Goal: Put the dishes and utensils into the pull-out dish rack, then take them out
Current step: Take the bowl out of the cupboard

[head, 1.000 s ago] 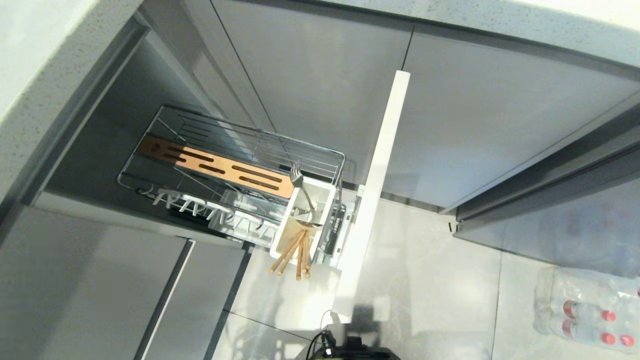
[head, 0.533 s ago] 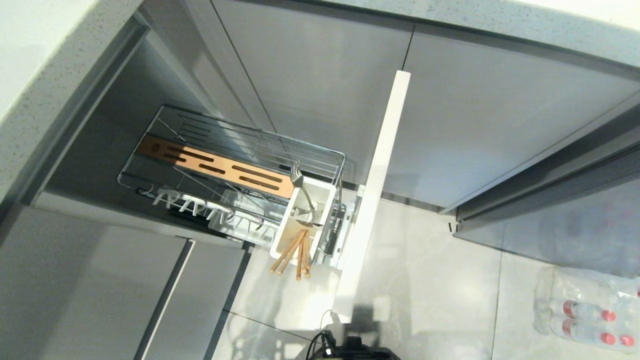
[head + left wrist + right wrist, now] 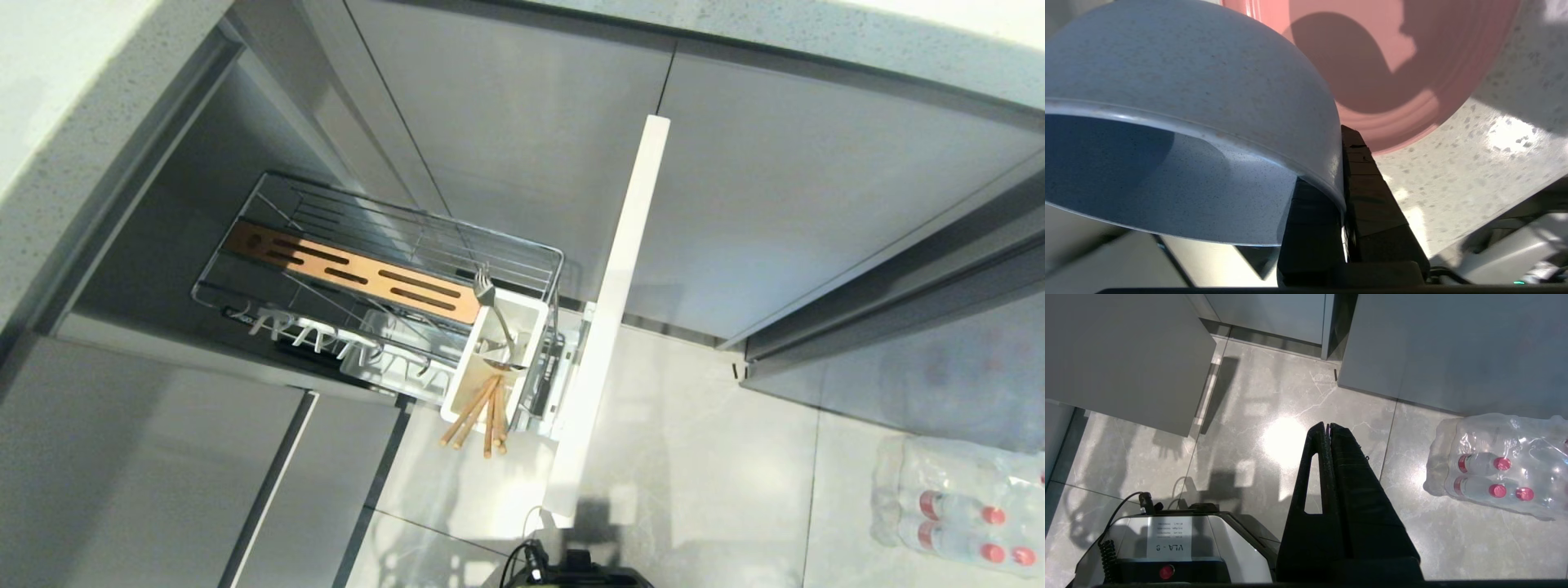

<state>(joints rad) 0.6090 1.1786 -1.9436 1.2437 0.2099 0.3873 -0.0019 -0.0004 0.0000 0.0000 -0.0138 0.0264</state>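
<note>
In the left wrist view my left gripper (image 3: 1337, 171) is shut on the rim of the periwinkle-blue bowl (image 3: 1180, 81), one finger inside and one outside. The bowl is held tilted on its side. Beyond it the salmon-pink plate (image 3: 1372, 61) lies flat on a speckled countertop (image 3: 1486, 163). The head view shows the pull-out dish rack (image 3: 384, 245) drawn out, with its brown wooden strip (image 3: 351, 273). The fork (image 3: 486, 286) and chopsticks (image 3: 473, 416) stand in its white utensil cup (image 3: 531, 314). Neither arm shows there. My right gripper (image 3: 1327, 425) hangs shut over the floor.
The rack's narrow white cabinet front (image 3: 612, 327) juts out over the tiled floor. White plate prongs (image 3: 326, 335) line the rack's near side. A wrapped pack of water bottles (image 3: 955, 498) lies on the floor at the right. My base (image 3: 1167, 543) is below the right gripper.
</note>
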